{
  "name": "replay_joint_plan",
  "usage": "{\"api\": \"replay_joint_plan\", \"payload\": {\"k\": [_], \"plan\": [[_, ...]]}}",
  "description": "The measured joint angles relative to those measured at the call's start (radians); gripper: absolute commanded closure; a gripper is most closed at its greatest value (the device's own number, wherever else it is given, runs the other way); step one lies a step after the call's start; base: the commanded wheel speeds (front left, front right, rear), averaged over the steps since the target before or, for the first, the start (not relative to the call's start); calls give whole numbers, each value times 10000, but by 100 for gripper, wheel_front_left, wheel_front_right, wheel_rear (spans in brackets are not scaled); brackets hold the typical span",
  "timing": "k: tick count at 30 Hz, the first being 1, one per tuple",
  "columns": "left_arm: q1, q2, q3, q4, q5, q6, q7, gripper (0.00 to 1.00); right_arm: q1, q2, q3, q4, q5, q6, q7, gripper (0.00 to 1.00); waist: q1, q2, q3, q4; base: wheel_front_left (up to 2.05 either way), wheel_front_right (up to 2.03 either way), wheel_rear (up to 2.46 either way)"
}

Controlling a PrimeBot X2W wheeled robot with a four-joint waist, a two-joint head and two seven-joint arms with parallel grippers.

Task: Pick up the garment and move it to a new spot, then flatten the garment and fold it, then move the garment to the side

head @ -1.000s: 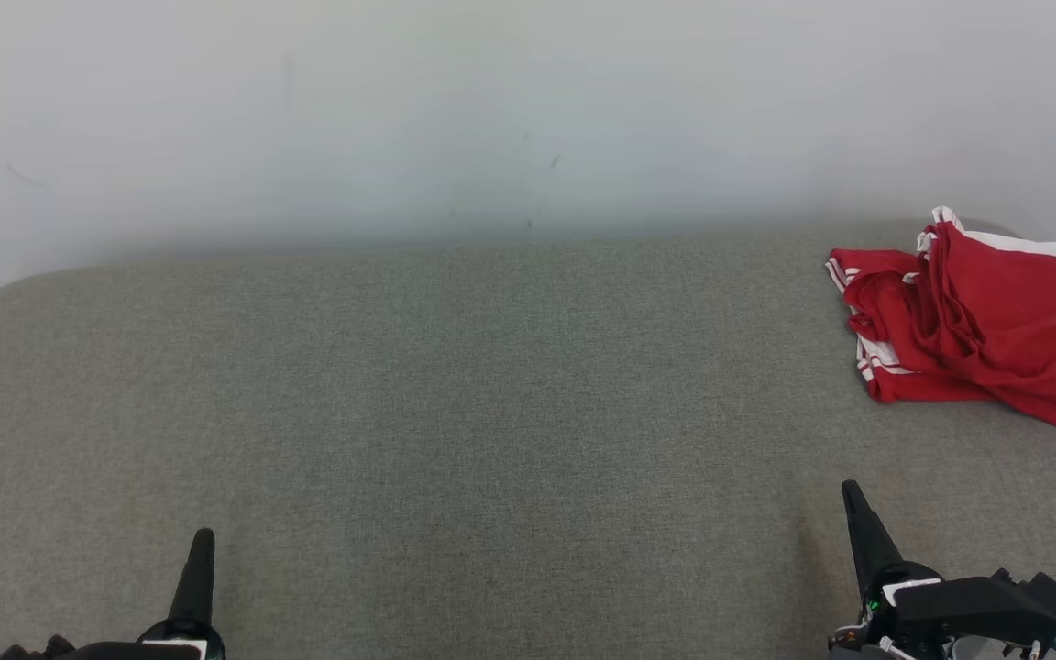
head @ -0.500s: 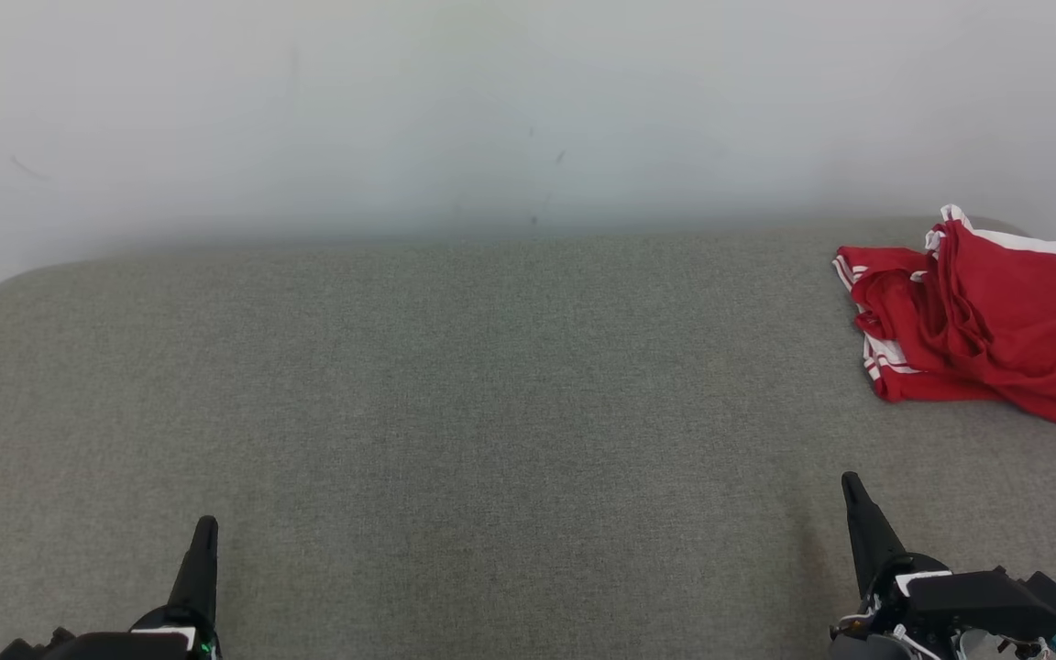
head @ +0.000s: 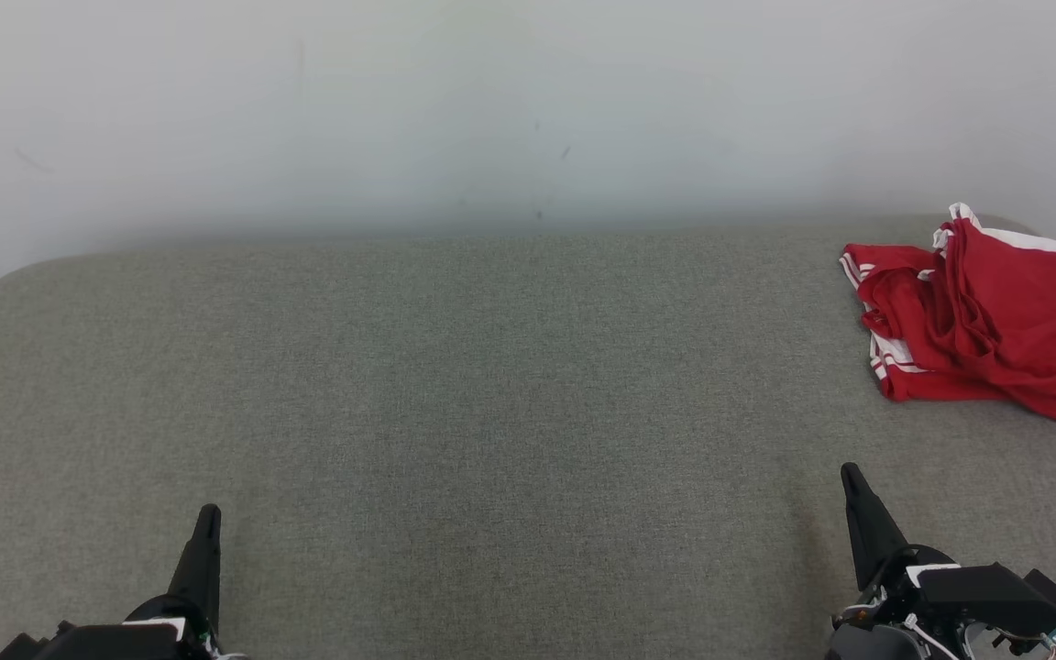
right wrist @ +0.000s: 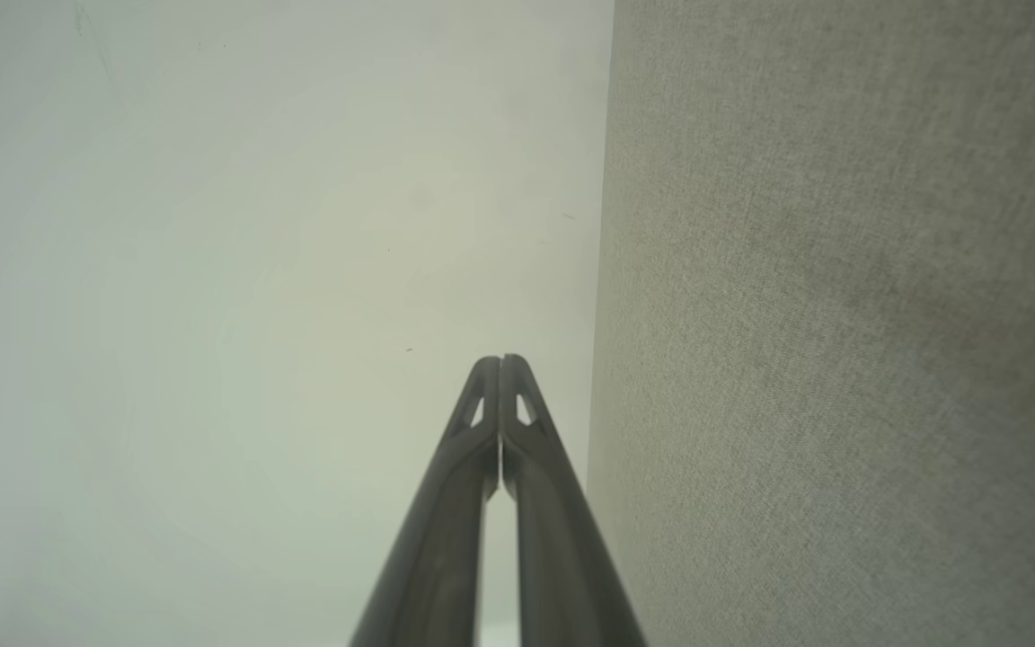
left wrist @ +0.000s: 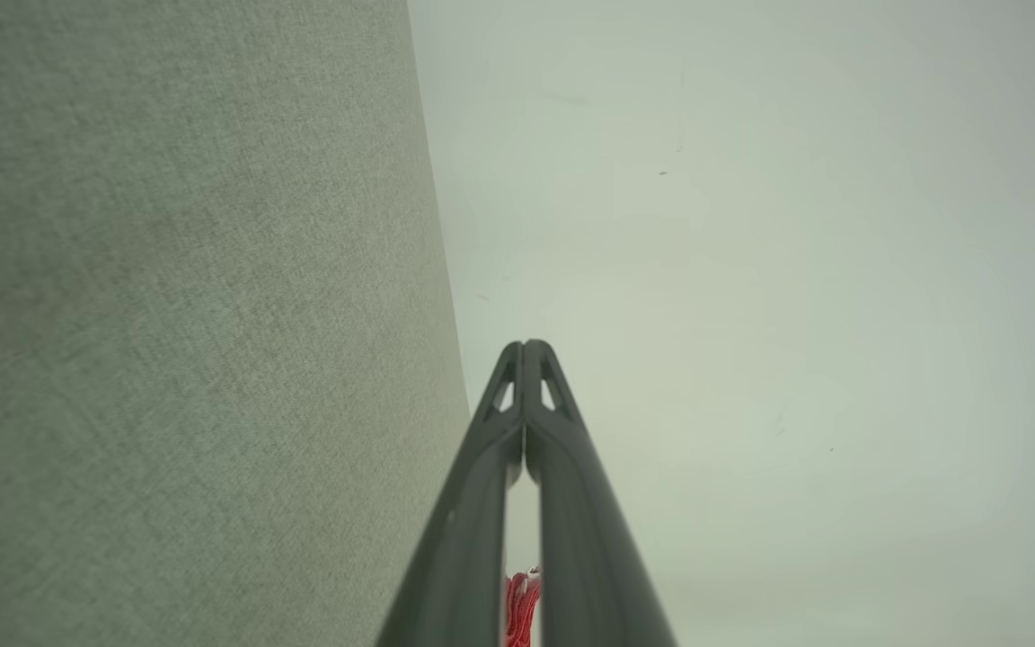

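A crumpled red garment with white stripes [head: 986,321] is seen lying on the far right part of a grey fabric-covered worktop [head: 491,385], close to the right edge and to the pale wall [head: 491,110] behind. It is bunched into a loose heap, so a single long axis cannot be told with certainty. The broad red panel is spread from a white-banded edge at the far side towards a corner at the near right. The white-striped hems are turned to the left.

The left pincer [head: 207,515] is held at the near left, closed, with nothing between its fingers. The right pincer [head: 851,477] is held at the near right, likewise closed and empty, well apart from the garment. Both are pointed towards the far wall.
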Motion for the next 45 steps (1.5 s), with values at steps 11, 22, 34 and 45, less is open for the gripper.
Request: {"api": "replay_joint_plan", "payload": {"k": [11, 22, 34, 45], "plan": [[-9, -2, 2, 2, -21, 0, 12, 100, -13, 4, -4, -4, 13, 0, 0, 100, 0, 0, 0, 1, 0, 0, 0], [-11, -2, 2, 2, -21, 0, 12, 100, -14, 4, -6, -4, 13, 0, 2, 100, 0, 0, 0, 1, 0, 0, 0], [-12, -2, 2, 2, -23, 0, 12, 100, -14, 4, -4, -4, 13, 0, 2, 100, -2, 0, 0, 1, 0, 0, 0], [-13, -4, 0, 2, -23, 0, 12, 100, -14, 4, -4, -4, 13, 0, 2, 100, -2, 0, 0, 0, 0, 0, 0]]}}
